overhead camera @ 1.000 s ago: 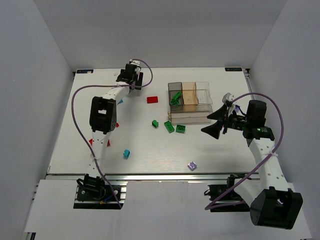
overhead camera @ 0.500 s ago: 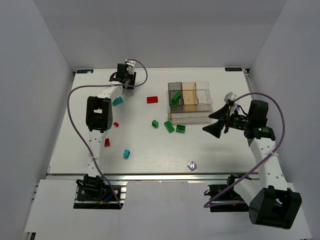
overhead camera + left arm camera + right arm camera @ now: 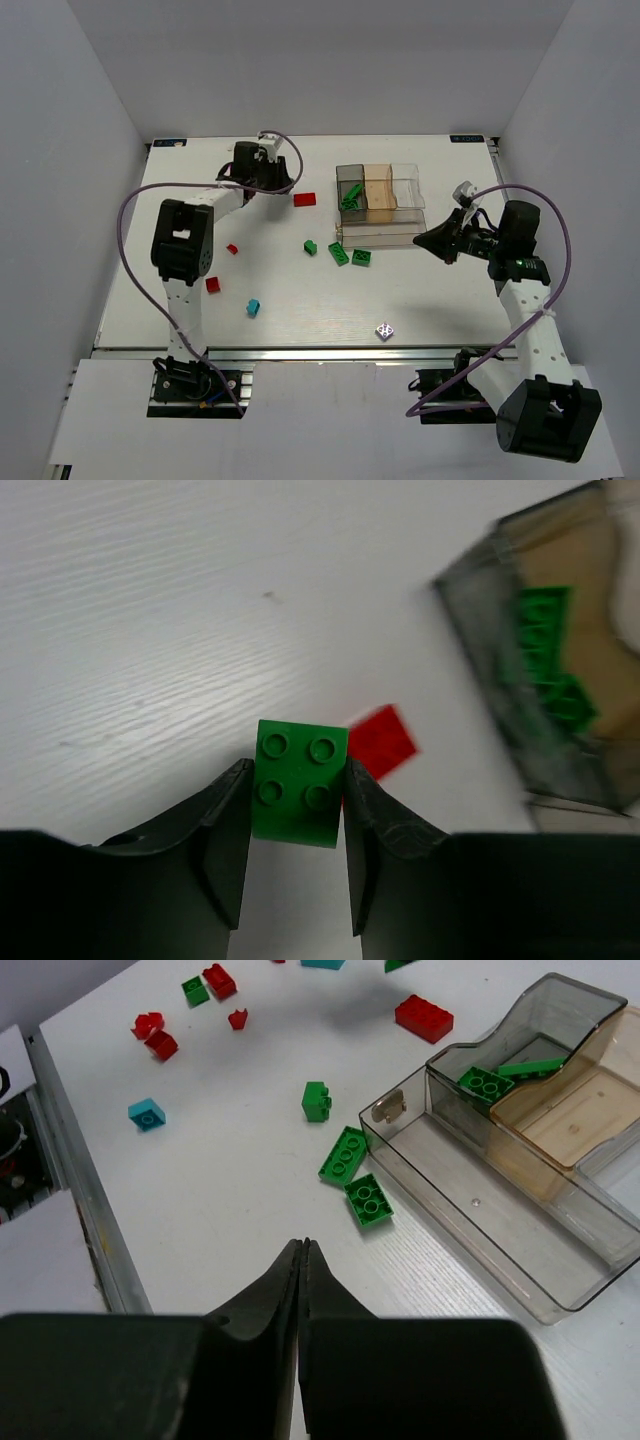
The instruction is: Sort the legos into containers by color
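Because my left gripper [image 3: 296,815] pinches the green brick [image 3: 298,770] by its smooth sides (right gripper [image 3: 303,1247] closed, empty), a fast swing toward the smoky compartment [image 3: 487,640] could shake it loose.

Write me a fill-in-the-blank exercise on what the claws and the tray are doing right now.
1. The left claw grips a ___ brick.
2. The right claw is ___, with nothing between its fingers.
3. The bricks in the smoky compartment are all ___.

Missing words: green; shut; green.
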Robot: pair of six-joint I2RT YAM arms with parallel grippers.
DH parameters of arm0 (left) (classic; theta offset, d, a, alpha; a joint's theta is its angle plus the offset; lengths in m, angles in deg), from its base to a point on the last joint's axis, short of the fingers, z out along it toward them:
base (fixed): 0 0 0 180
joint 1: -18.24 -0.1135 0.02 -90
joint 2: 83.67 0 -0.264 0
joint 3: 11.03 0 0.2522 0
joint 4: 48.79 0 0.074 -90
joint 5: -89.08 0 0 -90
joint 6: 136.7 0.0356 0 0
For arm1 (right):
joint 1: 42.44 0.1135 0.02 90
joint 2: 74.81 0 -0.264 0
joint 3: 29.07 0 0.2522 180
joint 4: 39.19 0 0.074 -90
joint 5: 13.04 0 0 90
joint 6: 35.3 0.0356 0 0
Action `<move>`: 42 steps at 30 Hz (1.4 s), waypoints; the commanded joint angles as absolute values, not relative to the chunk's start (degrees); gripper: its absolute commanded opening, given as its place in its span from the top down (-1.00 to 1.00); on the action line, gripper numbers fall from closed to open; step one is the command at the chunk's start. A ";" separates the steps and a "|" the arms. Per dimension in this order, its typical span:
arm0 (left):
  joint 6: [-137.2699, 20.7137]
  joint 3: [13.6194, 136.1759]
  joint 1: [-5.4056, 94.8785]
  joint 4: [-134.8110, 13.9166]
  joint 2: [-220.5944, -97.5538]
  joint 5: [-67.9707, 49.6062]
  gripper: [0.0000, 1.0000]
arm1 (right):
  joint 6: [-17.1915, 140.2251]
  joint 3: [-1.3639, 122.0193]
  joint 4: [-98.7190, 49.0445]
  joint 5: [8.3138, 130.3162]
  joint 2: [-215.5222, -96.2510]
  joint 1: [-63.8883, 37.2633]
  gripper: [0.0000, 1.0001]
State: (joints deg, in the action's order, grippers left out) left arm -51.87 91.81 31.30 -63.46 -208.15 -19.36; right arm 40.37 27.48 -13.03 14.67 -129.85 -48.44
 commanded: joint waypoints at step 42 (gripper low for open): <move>-69.91 95.03 42.76 -69.55 -194.89 -12.89 1.00 | 41.87 25.56 -17.43 18.51 -127.45 -49.91 0.10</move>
